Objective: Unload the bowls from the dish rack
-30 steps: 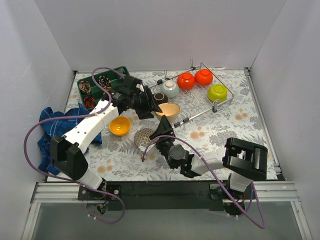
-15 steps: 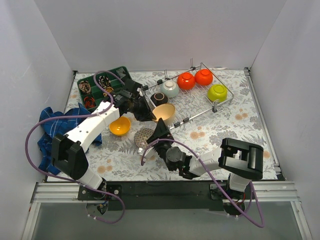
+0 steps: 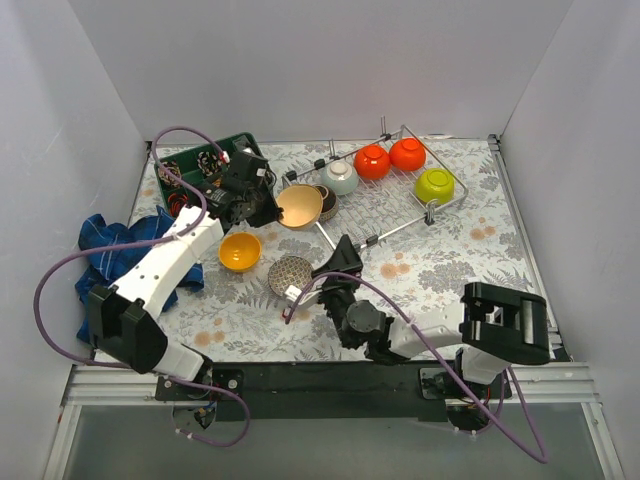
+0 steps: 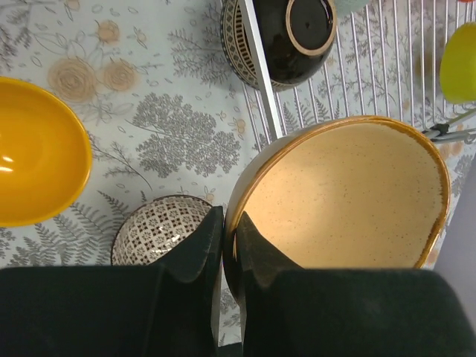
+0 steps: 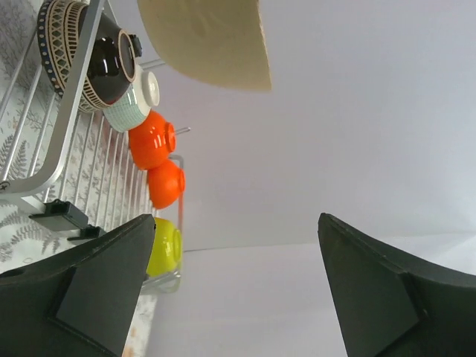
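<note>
Nearest, the right gripper (image 3: 338, 268) hangs spread and empty over the floral-patterned bench (image 3: 450, 270). Beyond it, the left gripper (image 4: 227, 223) pinches the rim of the round speckled beige glazed bowl (image 4: 349, 193), held above the left end of the silver wire dish rack (image 3: 385, 205); likely light, rigid, slick, chippable, so a rim pinch suits

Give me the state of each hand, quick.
Left hand: closed on the beige bowl rim.
Right hand: open, empty.

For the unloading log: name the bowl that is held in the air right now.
The beige bowl, pinched at its rim by the left gripper. Five other bowls sit in the dish rack, two on the table.
</note>
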Robot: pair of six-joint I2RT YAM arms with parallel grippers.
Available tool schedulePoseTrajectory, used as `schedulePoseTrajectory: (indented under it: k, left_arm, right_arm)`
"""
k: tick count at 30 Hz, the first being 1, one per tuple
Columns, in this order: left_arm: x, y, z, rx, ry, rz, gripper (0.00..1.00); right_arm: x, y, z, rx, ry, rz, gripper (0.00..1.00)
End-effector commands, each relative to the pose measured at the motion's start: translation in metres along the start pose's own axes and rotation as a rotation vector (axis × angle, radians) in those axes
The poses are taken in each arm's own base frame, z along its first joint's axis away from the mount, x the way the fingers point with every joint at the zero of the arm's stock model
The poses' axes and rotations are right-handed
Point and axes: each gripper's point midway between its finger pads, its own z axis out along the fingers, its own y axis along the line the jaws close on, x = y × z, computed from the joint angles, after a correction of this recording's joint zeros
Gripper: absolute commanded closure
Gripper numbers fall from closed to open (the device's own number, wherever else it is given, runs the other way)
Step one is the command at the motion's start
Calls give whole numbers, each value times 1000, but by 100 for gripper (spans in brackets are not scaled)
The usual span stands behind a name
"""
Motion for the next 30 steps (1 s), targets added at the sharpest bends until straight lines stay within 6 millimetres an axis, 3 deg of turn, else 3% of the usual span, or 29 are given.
schedulePoseTrajectory:
  k: [1,2,3,4,5,7,9,14,20,26,30]
  left_arm:
    - [-41,-6,-34,45,-209,40,100]
    - [-45,-3,-33,37,-231,41,100]
    - [-43,3,-33,31,-238,47,100]
    - [-43,6,-32,27,-244,74,100]
    - [-48,6,-33,34,-266,79,100]
    - [-50,14,-29,21,-276,100,100]
    - [-58,19,-25,15,-304,126,100]
    - [-68,33,0,-2,-334,197,100]
    - [-67,48,43,3,-298,205,100]
    - [-61,51,74,23,-260,202,100]
    - [-45,65,98,-5,-211,200,100]
  right_arm:
    - [23,-18,-14,46,95,398,1]
    - [21,-10,-14,-4,94,384,1]
    - [19,-7,-15,-29,96,586,1]
    - [22,17,-20,-147,113,484,2]
    - [13,15,-18,-188,92,579,1]
    - [15,19,-21,-238,131,760,1]
    - [20,25,-26,-318,150,767,1]
    - [25,36,-36,-496,181,1040,1]
    - [41,30,-39,-543,190,1258,1]
    - [60,30,-42,-522,228,1289,1]
    - [67,33,-42,-517,250,1309,1]
